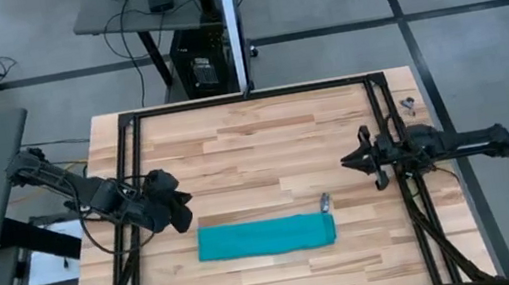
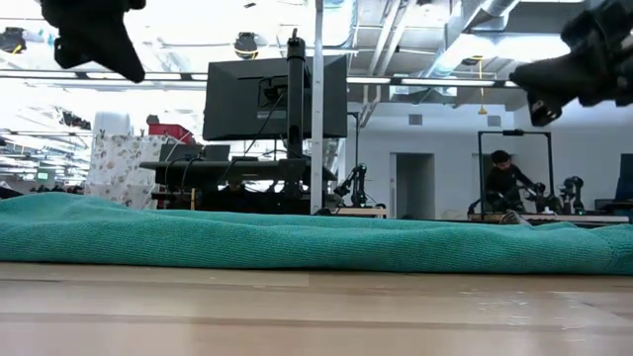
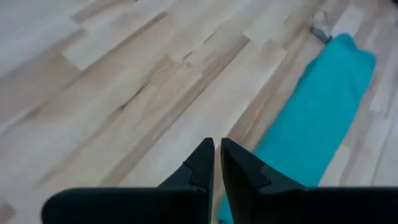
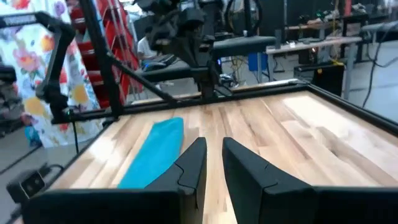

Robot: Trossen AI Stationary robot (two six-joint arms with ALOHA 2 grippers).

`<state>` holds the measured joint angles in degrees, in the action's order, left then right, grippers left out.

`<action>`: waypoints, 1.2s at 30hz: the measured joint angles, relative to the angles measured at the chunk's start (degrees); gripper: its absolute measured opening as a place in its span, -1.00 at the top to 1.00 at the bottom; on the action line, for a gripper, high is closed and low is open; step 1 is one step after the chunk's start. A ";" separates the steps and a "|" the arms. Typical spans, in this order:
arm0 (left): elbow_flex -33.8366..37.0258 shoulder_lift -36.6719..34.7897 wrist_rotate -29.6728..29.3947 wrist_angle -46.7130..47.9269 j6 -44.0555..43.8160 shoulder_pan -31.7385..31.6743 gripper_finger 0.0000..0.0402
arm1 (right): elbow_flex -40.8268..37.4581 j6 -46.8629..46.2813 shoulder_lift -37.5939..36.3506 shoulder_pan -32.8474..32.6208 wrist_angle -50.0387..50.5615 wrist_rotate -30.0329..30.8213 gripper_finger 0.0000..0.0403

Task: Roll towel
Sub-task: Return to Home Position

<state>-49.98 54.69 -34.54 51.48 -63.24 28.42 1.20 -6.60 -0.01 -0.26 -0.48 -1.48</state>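
Note:
The teal towel lies on the wooden table as a long narrow strip, rolled or folded, near the front edge. It also shows in the low view, the left wrist view and the right wrist view. My left gripper hovers above the table just beyond the towel's left end, shut and empty. My right gripper hovers at the table's right, farther back than the towel's right end, with a narrow gap between its fingers, empty.
A small grey thing sits at the towel's far right corner; it also shows in the left wrist view. Another small object lies at the table's far right. A black frame runs around the table.

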 joint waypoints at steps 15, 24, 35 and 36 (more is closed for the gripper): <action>4.72 -7.22 -6.54 -15.79 18.94 -1.83 0.94 | -0.72 -2.37 2.73 2.68 -0.21 1.54 0.77; 27.02 -29.94 10.66 -36.28 39.45 -5.75 0.94 | -0.76 -2.39 2.73 2.68 -0.28 1.63 0.77; 42.59 -54.58 21.22 -42.55 53.03 -7.34 0.94 | -0.78 -2.42 2.73 2.68 -0.32 1.66 0.77; 43.64 -54.76 21.18 -43.62 54.02 -7.32 0.94 | -0.78 -2.42 2.72 2.68 -0.32 1.67 0.77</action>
<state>-6.33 -0.08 -13.36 7.87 -9.22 21.10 0.43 -9.03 2.71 2.42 -0.80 0.19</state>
